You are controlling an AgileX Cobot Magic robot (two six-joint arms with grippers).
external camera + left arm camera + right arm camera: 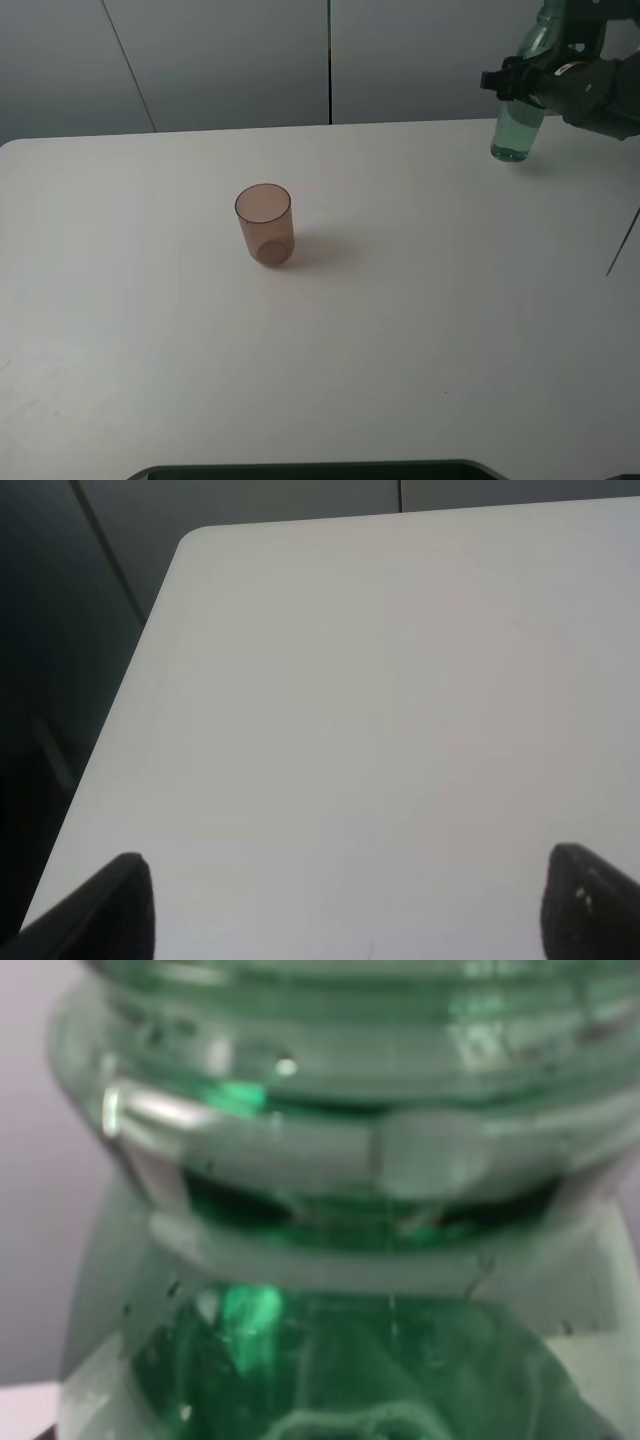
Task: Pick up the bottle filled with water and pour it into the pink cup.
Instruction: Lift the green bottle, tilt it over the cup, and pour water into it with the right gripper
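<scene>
The pink cup (265,224) stands upright on the white table (400,330), left of centre. The green see-through bottle (520,120) is upright at the table's far right corner, its base at or just above the surface. My right gripper (532,82) is closed around the bottle's middle. The right wrist view is filled by the bottle's ringed neck (330,1160), and the fingers are hidden there. My left gripper (350,900) is open and empty over bare table near its left edge, and it does not show in the high view.
The table's left edge and rounded corner (190,540) show in the left wrist view, with a dark drop beyond. A grey wall (230,60) stands behind the table. A dark base (310,470) sits at the near edge.
</scene>
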